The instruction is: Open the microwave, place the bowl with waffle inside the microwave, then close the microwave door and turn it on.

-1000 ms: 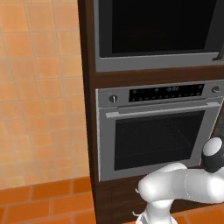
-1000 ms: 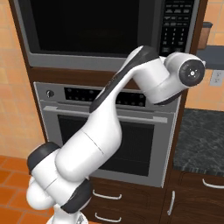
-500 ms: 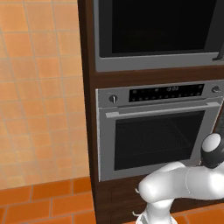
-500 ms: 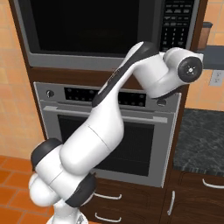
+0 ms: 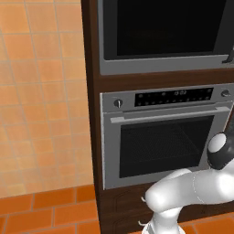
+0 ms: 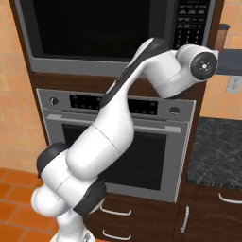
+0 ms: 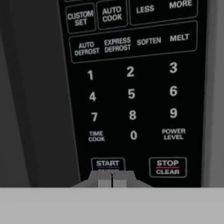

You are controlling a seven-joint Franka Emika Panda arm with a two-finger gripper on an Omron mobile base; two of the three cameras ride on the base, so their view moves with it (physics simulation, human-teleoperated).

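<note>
Microwave [image 6: 99, 35], grey-framed with black glass door [image 5: 164, 27] closed; gripper [image 7: 112, 180], jaws clenched together and empty, sits at the START key [image 7: 107, 163] of its black keypad [image 7: 135, 87].

arm's wrist [image 6: 203, 66] — nearer the microwave [image 6: 99, 35]

The light is even and soft in all views, with no clear source and almost no hard shadows; the orange tile wall [image 5: 41, 100] looks bright and flat. The black glass of the microwave door [image 5: 164, 27] stays very dark with no glare. The hand view is dimmer and a little blurry, but the keypad [image 7: 131, 92] labels are readable.
</note>
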